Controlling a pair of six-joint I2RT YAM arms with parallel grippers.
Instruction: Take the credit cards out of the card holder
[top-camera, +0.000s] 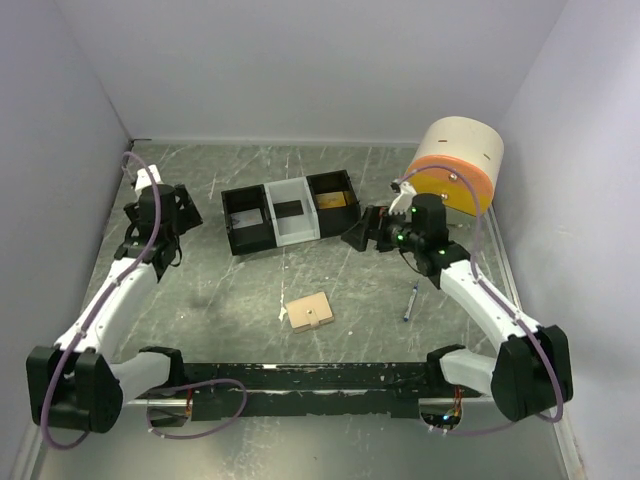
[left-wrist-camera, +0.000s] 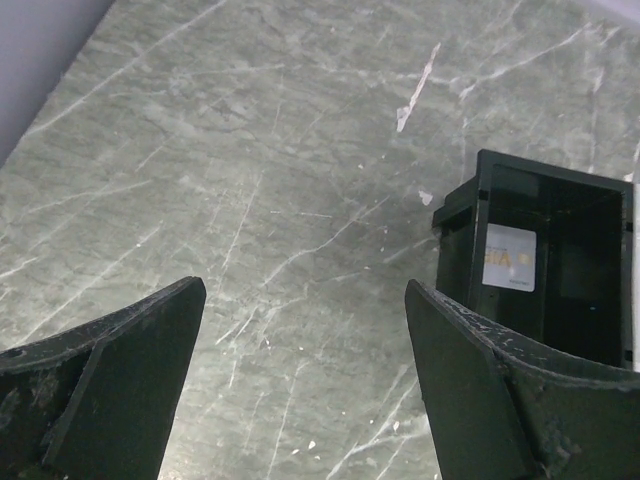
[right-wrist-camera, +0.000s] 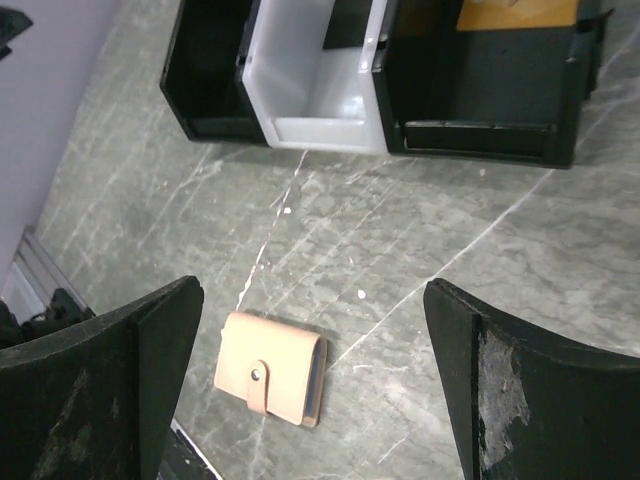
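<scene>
**Card holder closed on the table, both end effectors spread**

The card holder (top-camera: 309, 312) lies flat on the grey marbled table (top-camera: 230, 290), between the two arms and towards the near edge. It is folded shut, with its strap and snap stud facing up. Nothing touches it.

The left end effector (top-camera: 172, 210) hovers over bare table at the far left, fingers spread wide with nothing between them. In its wrist view the left black compartment of the tray (top-camera: 248, 245) stands just to its right. A pale rectangle (left-wrist-camera: 510, 257) sits inside that compartment, possibly a label or a card; the view is too dim to tell which.

The right end effector (top-camera: 365, 232) hangs beside the tray's right end, its fingers also wide apart and holding nothing. Its wrist camera looks down past the tray's front wall to the card holder, which is well apart from the fingertips.

The tray has a white middle compartment between two black ones. A pen (top-camera: 411, 302) lies on the table right of the card holder, near the right arm. A beige cylinder with an orange band (top-camera: 457, 165) stands at the far right.
</scene>
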